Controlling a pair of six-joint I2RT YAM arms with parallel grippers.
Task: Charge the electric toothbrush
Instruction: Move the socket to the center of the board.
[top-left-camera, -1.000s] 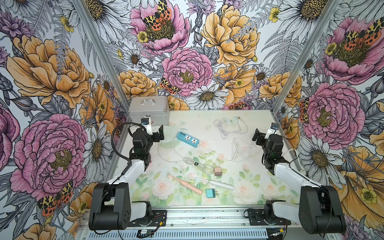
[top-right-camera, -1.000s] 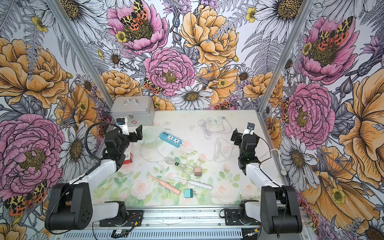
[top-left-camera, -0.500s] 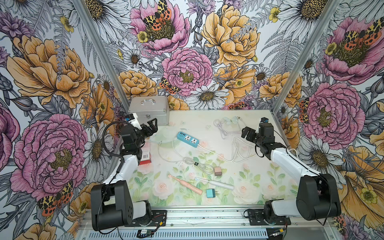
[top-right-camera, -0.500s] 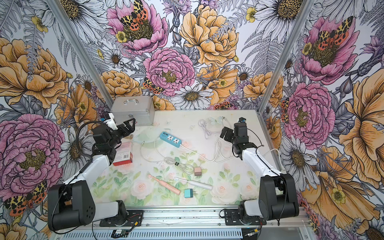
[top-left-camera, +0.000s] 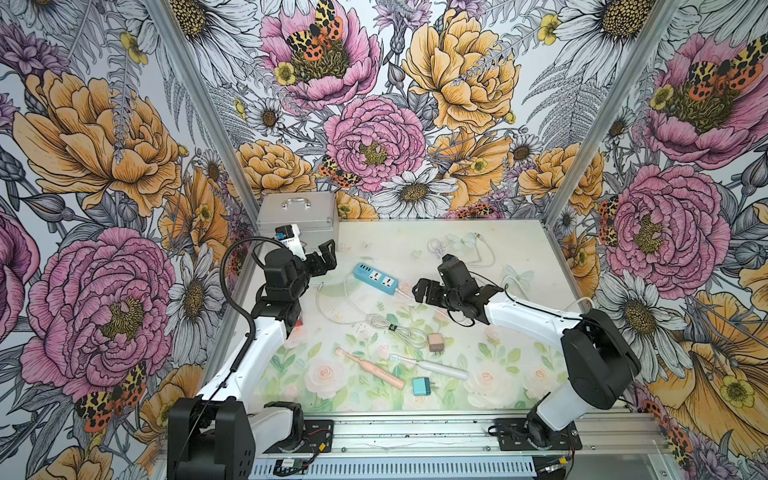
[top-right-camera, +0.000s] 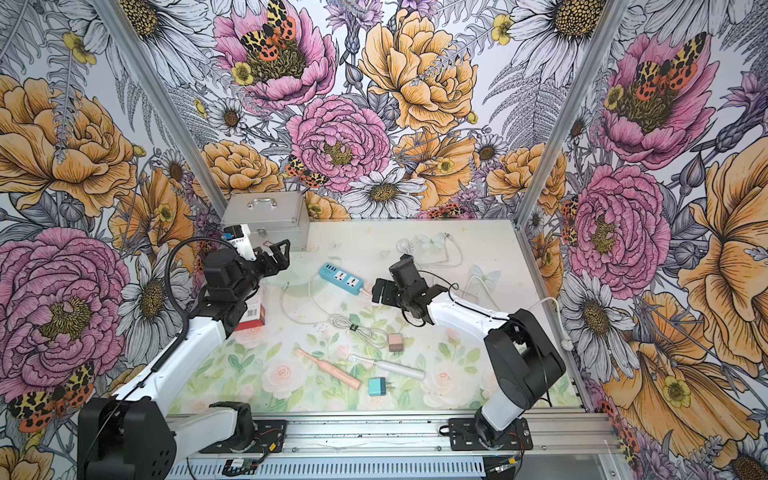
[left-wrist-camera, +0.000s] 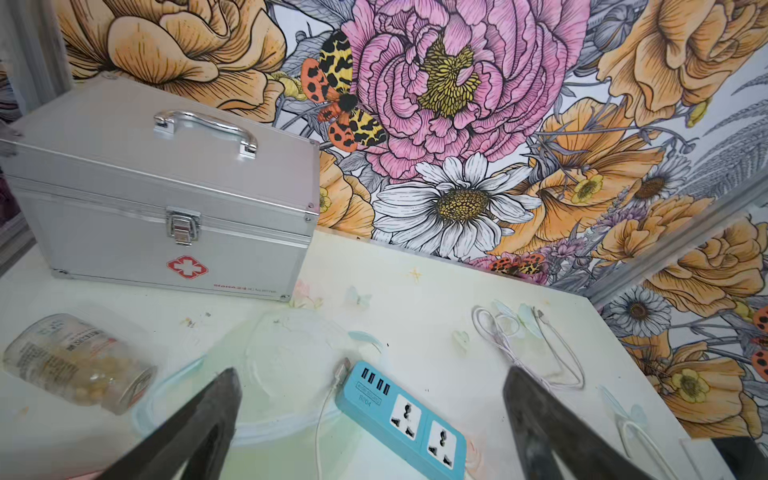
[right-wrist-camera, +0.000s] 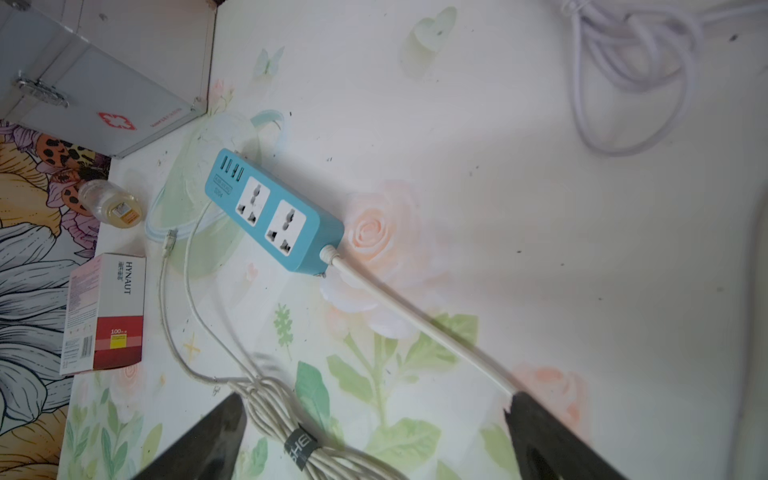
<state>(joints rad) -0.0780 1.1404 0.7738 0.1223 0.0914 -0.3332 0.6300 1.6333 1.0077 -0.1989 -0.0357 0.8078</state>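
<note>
Two grippers: left gripper (top-left-camera: 323, 258) and right gripper (top-left-camera: 424, 291) both stand spread wide, and neither holds anything.
left fingers (left-wrist-camera: 208, 415): they hang above the far left of the mat (top-left-camera: 515, 249), just in front of the metal case (top-left-camera: 297, 212); in the wrist view the blue power strip (top-left-camera: 376, 279) lies on the mat between them.
right fingers (right-wrist-camera: 216, 436): they hover at mid-mat, just right of the power strip's cord end; the bundled cable (top-left-camera: 395, 330) lies on the mat just near-left of them.
pink toothbrush (top-left-camera: 370, 370): flat on the near part of the mat, nearer than the bundled cable, well apart from both grippers.
white toothbrush (top-left-camera: 432, 366): flat just right of the pink one, its head towards it; also well apart from both sets of fingers.
adapters: pinkish adapter (top-left-camera: 435, 343) just beyond the white toothbrush; teal adapter (top-left-camera: 422, 386) just on its near side.
</note>
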